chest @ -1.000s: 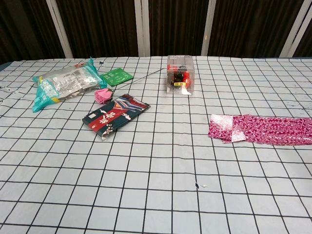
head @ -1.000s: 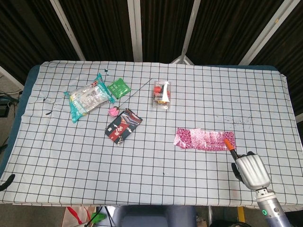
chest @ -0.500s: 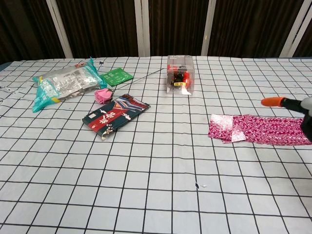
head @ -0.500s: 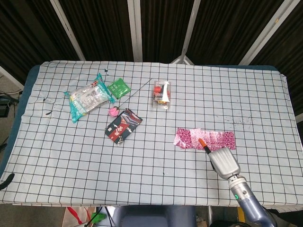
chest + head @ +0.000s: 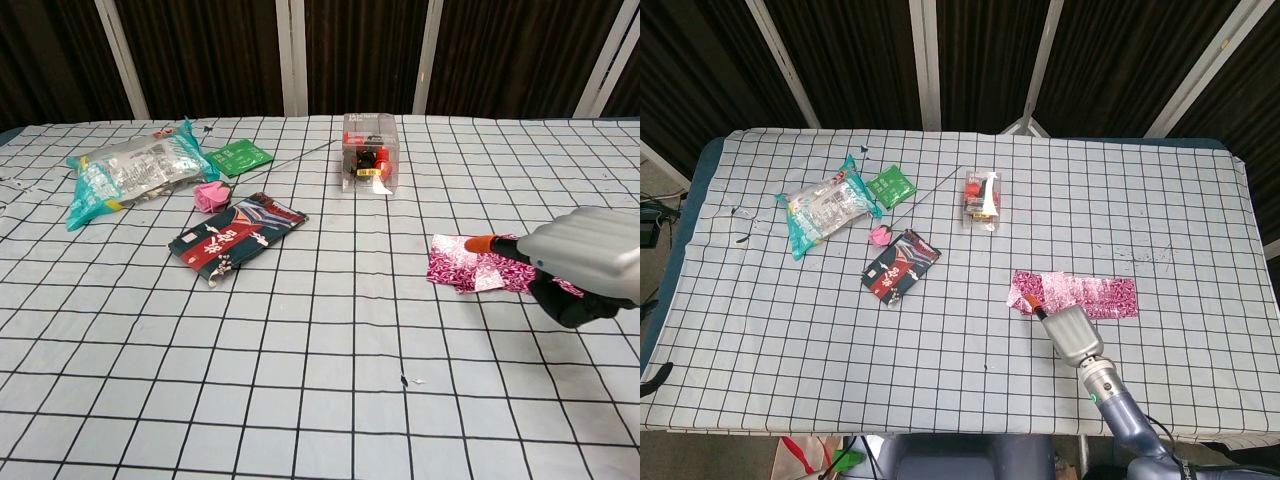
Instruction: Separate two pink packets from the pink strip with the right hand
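Table (image 5: 1160,200), checked cloth. Far left: a teal bag (image 5: 824,207), then a green sachet (image 5: 890,185), a small pink lump (image 5: 880,235) and a dark red-and-black pack (image 5: 900,266) just below it. Centre back: a clear box (image 5: 981,195) with red bits inside. None of these matter to my job. Right of centre: the strip (image 5: 1072,294), lying flat on the cloth, long side running left to right, shiny pink with a pale speckle; its left end looks folded or doubled over, a lighter square flap showing in the chest view (image 5: 455,258). I cannot make out the seams between packets. My right hand (image 5: 1072,333) sits over the near edge of the strip, toward its left half, one orange-tipped finger (image 5: 480,242) stretched out over the foil, the others folded under the silver back; nothing is gripped as far as I can see, and whether the fingertip touches the strip I cannot tell. Left hand not seen in the chest view, only a black fingertip of it at the left edge of the head view. Risks, as I judge them: the foil is slick and light, so a one-handed press could slide the whole strip instead of parting it; with seams unclear I may take off the wrong count; the folded end may catch and drag.
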